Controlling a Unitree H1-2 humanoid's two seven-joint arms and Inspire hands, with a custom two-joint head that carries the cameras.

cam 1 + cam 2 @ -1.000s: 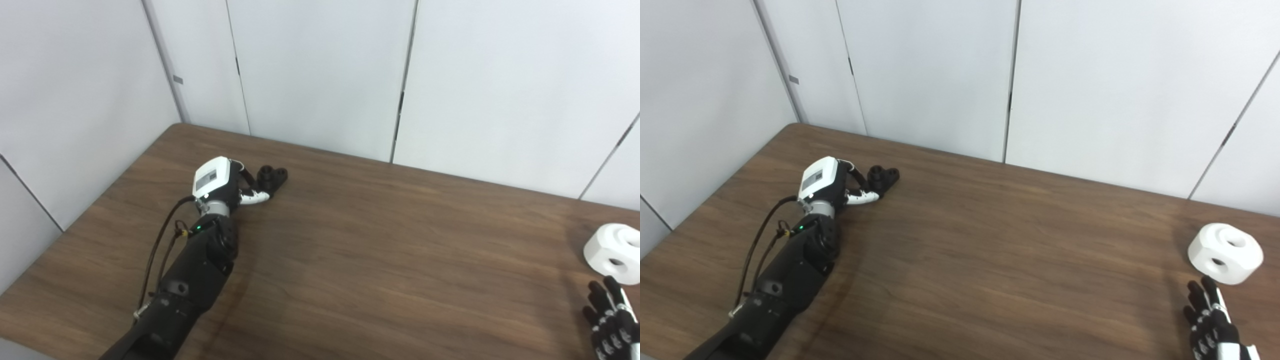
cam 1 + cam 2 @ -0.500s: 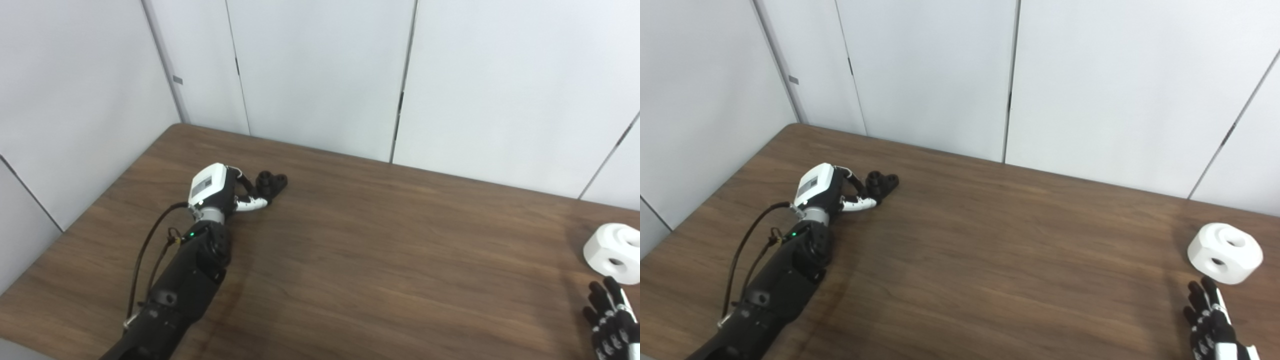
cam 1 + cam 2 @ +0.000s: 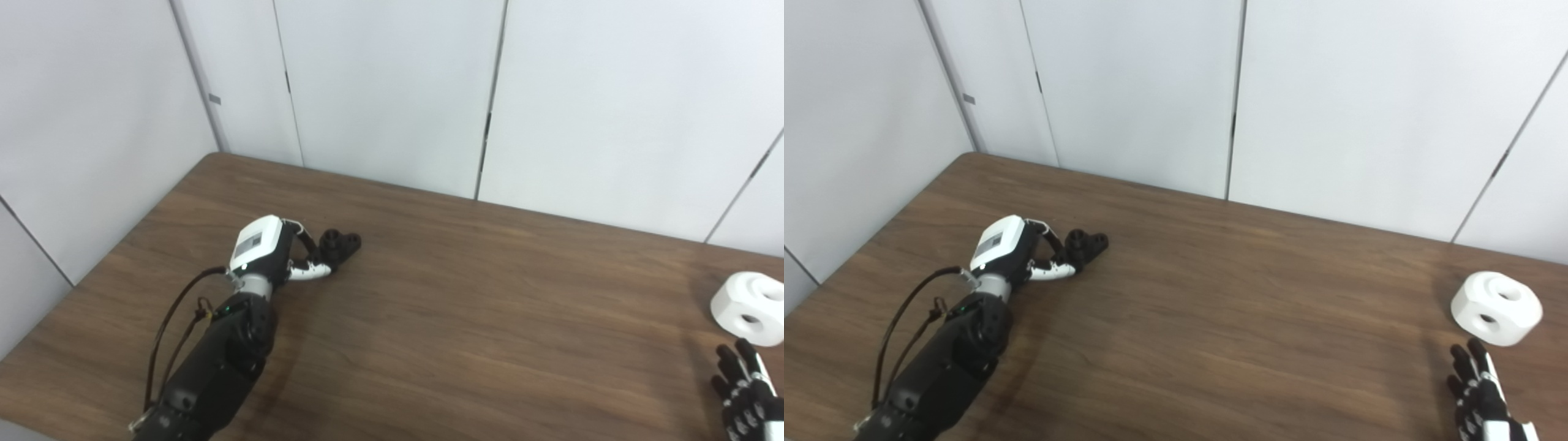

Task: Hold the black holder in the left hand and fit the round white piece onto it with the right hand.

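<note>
Left hand (image 3: pixel 269 254) curled around the holder (image 3: pixel 340 244) at ten o'clock on the table (image 3: pixel 465 318), apparently gripping it, probably for lifting. White piece (image 3: pixel 1496 308) at three o'clock, untouched; right hand (image 3: pixel 1482 395) just below, fingers spread, holding nothing. One holder, one piece, two hands.

Holder (image 3: pixel 341 243) on table (image 3: pixel 465 306), far left, just beyond my left hand (image 3: pixel 269 254), fingers touching it. Round piece (image 3: pixel 1496 308) on table far right, near edge, just past my right hand (image 3: pixel 1482 398). Wall panels (image 3: pixel 392 92) behind.
</note>
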